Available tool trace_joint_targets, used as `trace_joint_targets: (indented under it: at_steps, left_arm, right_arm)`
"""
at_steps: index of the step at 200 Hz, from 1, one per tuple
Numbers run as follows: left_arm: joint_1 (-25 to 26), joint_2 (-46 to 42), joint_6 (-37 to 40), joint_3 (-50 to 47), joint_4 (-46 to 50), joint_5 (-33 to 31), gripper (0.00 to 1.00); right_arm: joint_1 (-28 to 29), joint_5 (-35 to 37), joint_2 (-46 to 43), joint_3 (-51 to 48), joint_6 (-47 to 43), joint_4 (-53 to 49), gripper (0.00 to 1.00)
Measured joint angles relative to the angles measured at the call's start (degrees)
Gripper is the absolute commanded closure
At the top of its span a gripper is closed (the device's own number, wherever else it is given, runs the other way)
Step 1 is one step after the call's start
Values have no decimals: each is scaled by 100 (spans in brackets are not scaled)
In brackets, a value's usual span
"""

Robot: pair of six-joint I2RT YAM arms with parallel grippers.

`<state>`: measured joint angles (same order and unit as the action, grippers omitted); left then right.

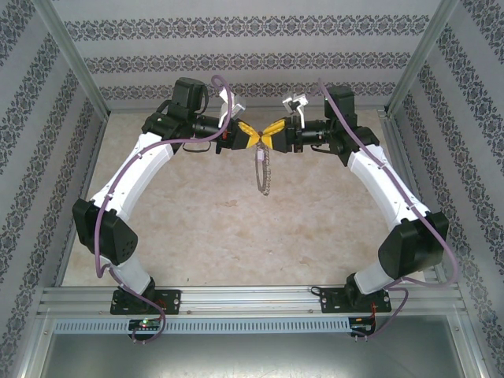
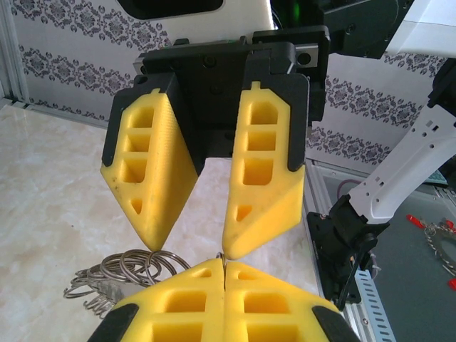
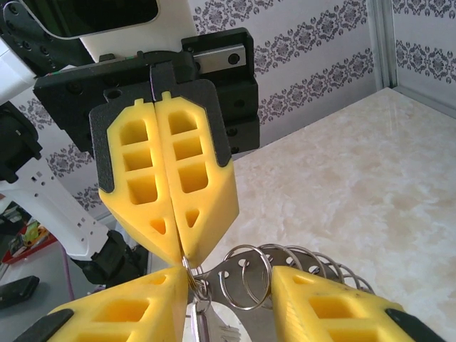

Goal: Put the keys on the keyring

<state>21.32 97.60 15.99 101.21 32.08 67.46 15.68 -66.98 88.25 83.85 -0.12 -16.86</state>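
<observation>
Top external: keyring (image 1: pixel 264 169), left end effector (image 1: pixel 256 140)

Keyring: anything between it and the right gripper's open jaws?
Nothing visible. The keyring hangs from the shut left gripper, its loops lying between the jaws of the right gripper.

The left gripper (image 1: pixel 250 135) and right gripper (image 1: pixel 272 134) meet tip to tip above the table's (image 1: pixel 197 236) far middle, a keyring (image 1: pixel 262 172) dangling between them. Open tabletop lies either side, hemmed by patterned walls (image 1: pixel 236 47) and metal posts (image 1: pixel 75 59).
</observation>
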Motion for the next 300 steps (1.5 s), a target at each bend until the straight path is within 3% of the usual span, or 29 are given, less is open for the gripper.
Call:
trace_joint_targets:
  at_steps: [71,125,166,181,242,300]
  left_arm:
    - [-4,-15,0,-17,0,-4,100]
    - [-31,-15,-2,-39,0,-72,100]
    - [-39,-20,-33,-44,-31,-79,100]
    - [-39,-20,-63,-44,-48,-140,84]
    - [-46,-50,17,11,87,-304,63]
    - [-146,48,697,955,1193,-297,62]
  right_arm:
    - [127,-22,31,0,2,7,70]
    - [146,-144,42,24,7,-7,100]
    - [146,-142,129,245,-168,-332,100]
    - [146,-111,212,424,-332,-605,100]
    - [146,417,710,1606,-1537,-2444,100]
    - [236,992,1346,3112,-2782,-4474,100]
